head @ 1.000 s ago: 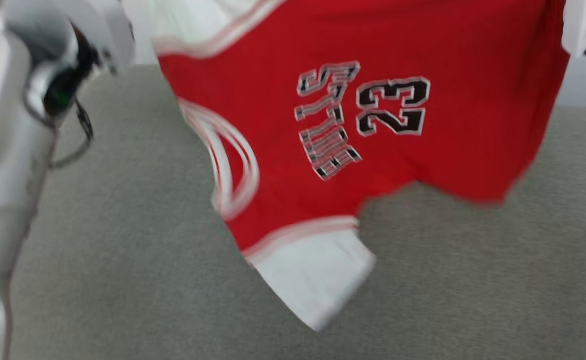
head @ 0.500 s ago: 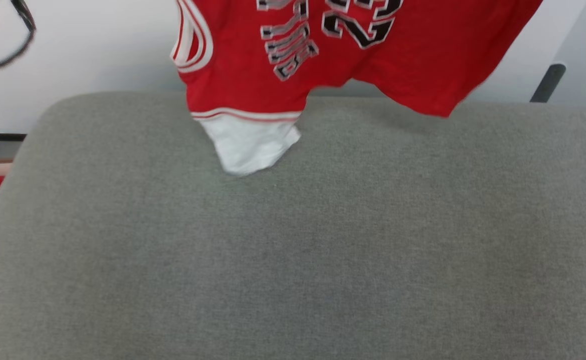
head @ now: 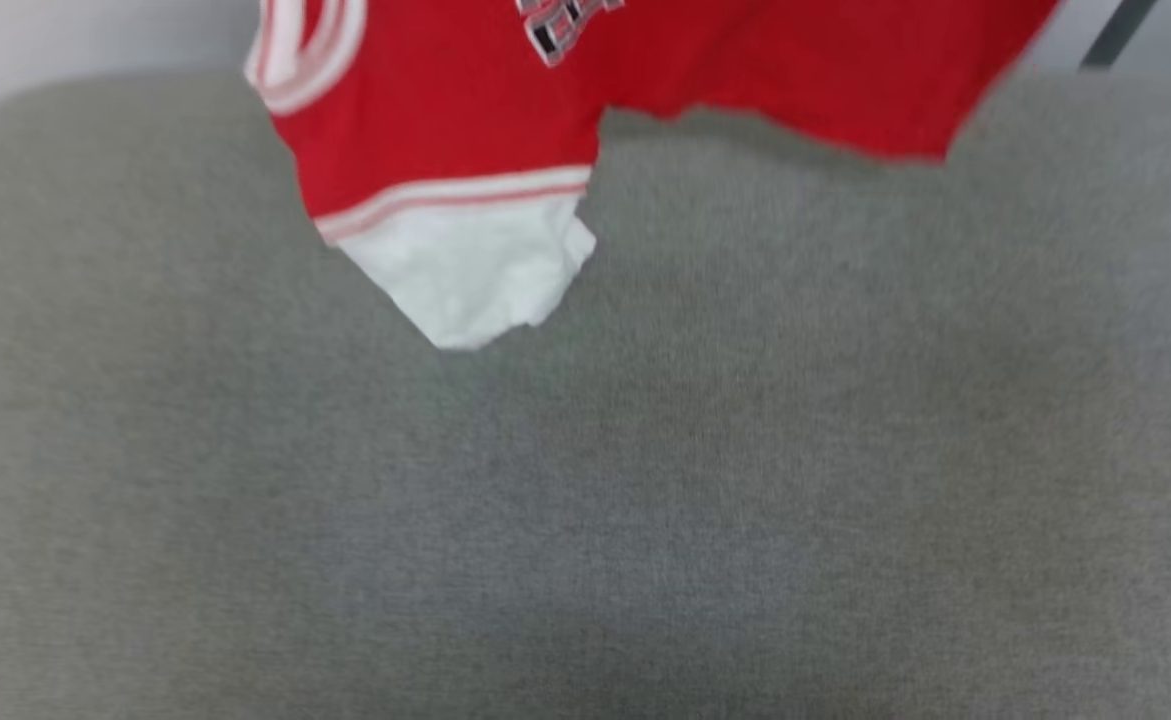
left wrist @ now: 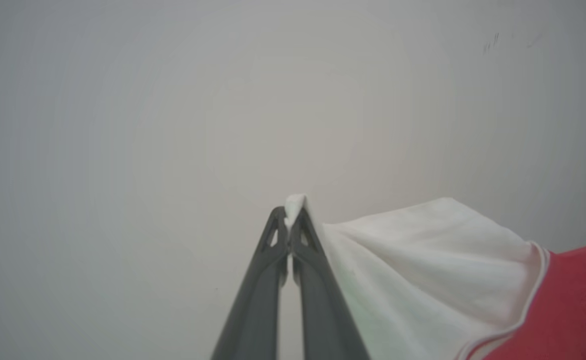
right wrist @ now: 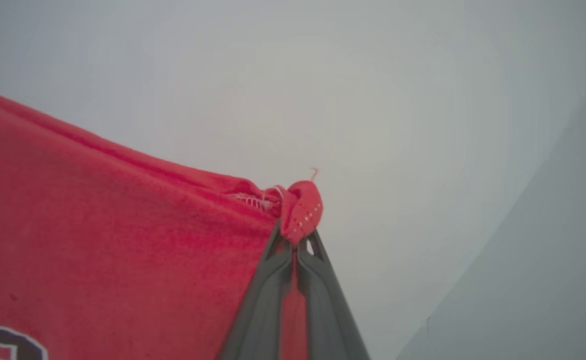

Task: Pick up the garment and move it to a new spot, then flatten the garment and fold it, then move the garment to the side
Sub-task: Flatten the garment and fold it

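Observation:
The garment [head: 465, 130], a red jersey with white sleeves and striped trim, hangs from above at the top of the head view. Its lower white sleeve [head: 465, 275] dangles at the grey cushion; whether they touch I cannot tell. In the left wrist view my left gripper [left wrist: 288, 216] is shut on the tip of a white sleeve [left wrist: 423, 270], with red cloth at the right edge. My right gripper [right wrist: 295, 240] is shut on a bunched red hem corner [right wrist: 300, 207] in the right wrist view, and the garment [right wrist: 97, 240] stretches away to the left.
A wide grey upholstered cushion [head: 645, 480] spreads under the hanging shirt. A pale wall [left wrist: 172, 125] stands behind both grippers. A dark slanted bar [head: 1115, 35] shows at the top right past the cushion's far edge.
The head camera has tilted and shifted, so the picture has slid. The garment now sits higher in the view than a second ago, with its printing mostly cut off by the top edge. Both grips hold.

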{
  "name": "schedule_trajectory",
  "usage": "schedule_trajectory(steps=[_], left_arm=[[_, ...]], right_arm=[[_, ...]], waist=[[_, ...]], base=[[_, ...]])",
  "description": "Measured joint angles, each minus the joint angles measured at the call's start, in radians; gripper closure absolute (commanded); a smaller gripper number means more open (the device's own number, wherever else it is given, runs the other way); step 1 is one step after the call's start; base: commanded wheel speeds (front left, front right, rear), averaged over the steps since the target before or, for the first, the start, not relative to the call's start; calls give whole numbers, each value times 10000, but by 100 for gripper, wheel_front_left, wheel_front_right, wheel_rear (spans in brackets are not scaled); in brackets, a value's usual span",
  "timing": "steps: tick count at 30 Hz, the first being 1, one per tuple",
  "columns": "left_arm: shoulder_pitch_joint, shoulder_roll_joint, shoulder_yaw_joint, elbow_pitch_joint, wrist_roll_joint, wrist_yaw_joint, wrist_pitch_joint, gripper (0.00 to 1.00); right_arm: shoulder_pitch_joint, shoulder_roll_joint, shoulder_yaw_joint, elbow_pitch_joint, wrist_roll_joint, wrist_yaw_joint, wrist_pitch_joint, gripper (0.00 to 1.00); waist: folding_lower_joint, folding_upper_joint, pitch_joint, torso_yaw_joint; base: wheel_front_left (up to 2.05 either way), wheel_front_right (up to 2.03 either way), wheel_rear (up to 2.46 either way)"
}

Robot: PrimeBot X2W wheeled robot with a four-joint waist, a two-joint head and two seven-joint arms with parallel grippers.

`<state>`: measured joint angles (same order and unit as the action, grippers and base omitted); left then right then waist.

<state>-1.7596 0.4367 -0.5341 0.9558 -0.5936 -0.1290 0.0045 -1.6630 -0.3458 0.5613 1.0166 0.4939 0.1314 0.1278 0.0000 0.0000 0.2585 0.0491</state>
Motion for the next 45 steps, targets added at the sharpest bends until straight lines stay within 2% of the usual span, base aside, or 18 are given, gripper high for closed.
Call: schedule_trajectory(steps=[5, 11, 16, 18, 22, 27, 31, 37, 45], left_arm=[[-1244, 4, -174, 209, 579, 173, -1150, 100], [-3138, -138, -238, 192, 1139, 408, -2374, 100], [-4079, -345, 59, -199, 1269, 464, -2646, 100], [-4103, -355, 303, -851, 1417, 458, -2650, 100], [-3557, -368, 1034, -1893, 1685, 539, -2686, 100], [-2105, -570, 1789, -2211, 1981, 571, -2677, 100], [-1284, -790, 2190, -2077, 2157, 449, -2677, 100], [-340, -1129, 2451, -1457, 2284, 219, -2677, 100], [1124, -1264, 2180, -721, 2019, 12, -2679, 100]], right_arm=[[-951, 244, -420, 393, -1045, 0, -1463, 100], [-2163, 364, -1229, 940, -2865, 0, -3350, 100], [-2745, 320, -2098, 541, -4815, 0, -3852, 100], [-2707, 328, -2527, 46, -5563, 0, -3889, 100], [-2072, 640, -3540, -949, -6750, -2, -3917, 100], [-1014, 1116, -4374, -963, -7655, 0, -3906, 100], [-628, 1262, -4629, -811, -8065, 0, -3908, 100], [-385, 1356, -4742, 31, -8180, 0, -3908, 100], [198, 1279, -4067, 692, -7528, 0, -3910, 100]], waist=[[0, 0, 1069, -147], [1, 0, 2521, -322], [0, 0, 3758, -381], [0, 0, 4249, -371], [0, 0, 5174, -308], [0, 0, 6111, -168], [0, 0, 6503, 24], [0, 0, 6345, 300], [0, 0, 5364, 512]], base=[[0, 0, 0], [0, 0, 0], [0, 0, 0], [0, 0, 0], [0, 0, 0], [0, 0, 0], [0, 0, 0], [0, 0, 0], [0, 0, 0]])
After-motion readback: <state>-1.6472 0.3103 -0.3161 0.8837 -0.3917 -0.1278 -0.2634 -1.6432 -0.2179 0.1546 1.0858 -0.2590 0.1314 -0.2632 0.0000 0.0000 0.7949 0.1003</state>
